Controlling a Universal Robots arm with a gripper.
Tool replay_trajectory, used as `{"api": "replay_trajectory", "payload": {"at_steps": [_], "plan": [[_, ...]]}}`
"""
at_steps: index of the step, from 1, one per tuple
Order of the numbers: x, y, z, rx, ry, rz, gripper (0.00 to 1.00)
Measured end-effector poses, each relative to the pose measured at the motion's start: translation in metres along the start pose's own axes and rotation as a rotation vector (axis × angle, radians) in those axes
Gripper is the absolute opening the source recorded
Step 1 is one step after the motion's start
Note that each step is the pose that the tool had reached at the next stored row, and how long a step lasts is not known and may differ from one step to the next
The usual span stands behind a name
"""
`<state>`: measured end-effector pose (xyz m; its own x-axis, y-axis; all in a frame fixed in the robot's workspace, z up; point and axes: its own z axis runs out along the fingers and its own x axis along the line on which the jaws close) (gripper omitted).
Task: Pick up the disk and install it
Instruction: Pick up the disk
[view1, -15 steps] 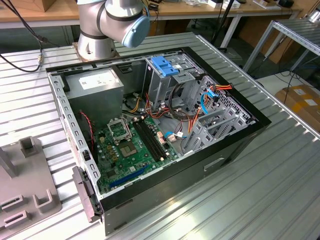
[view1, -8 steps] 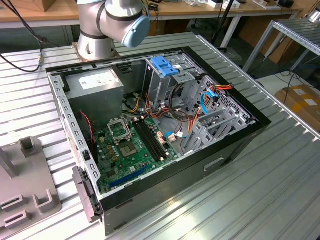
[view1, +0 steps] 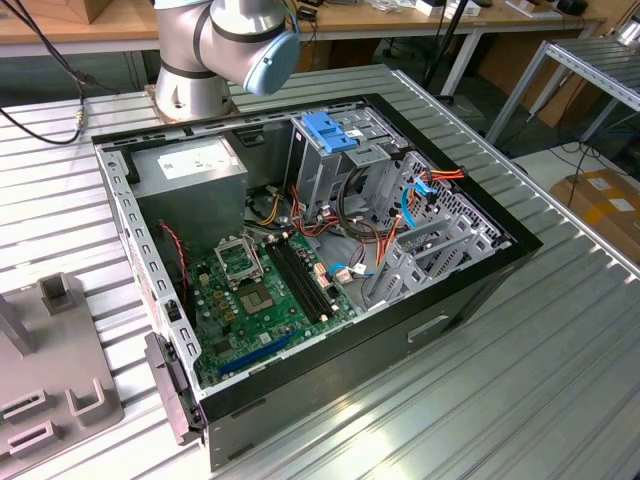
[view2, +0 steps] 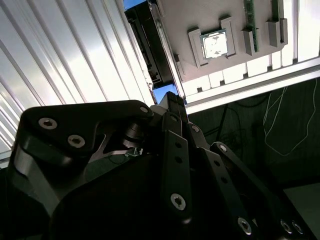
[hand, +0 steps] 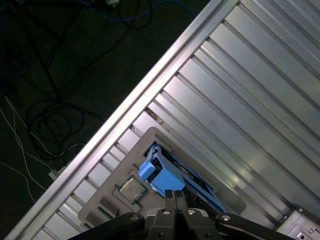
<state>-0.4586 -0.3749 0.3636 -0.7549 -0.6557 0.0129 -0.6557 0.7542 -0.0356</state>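
Exterior view: grey arm with a blue joint cap stood at the far end of the open black computer case on the ribbed aluminium bench, its links leaving frame upward.

First wrist view: black pincer closed, empty, poised above the black disk with blue plastic bracket, seated in a grey plastic tray.

Second wrist view: disk seen edge-on.

Loose cables beside the open drive cage
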Motion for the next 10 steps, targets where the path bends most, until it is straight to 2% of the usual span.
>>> {"api": "replay_trajectory", "payload": {"at_steps": [7,10], "plan": [[0.0000,0.0000,0.0000,0.0000,-0.0001,-0.001,0.11],[0.0000,0.0000,0.0000,0.0004,-0.0011,-0.031,0.11]]}}
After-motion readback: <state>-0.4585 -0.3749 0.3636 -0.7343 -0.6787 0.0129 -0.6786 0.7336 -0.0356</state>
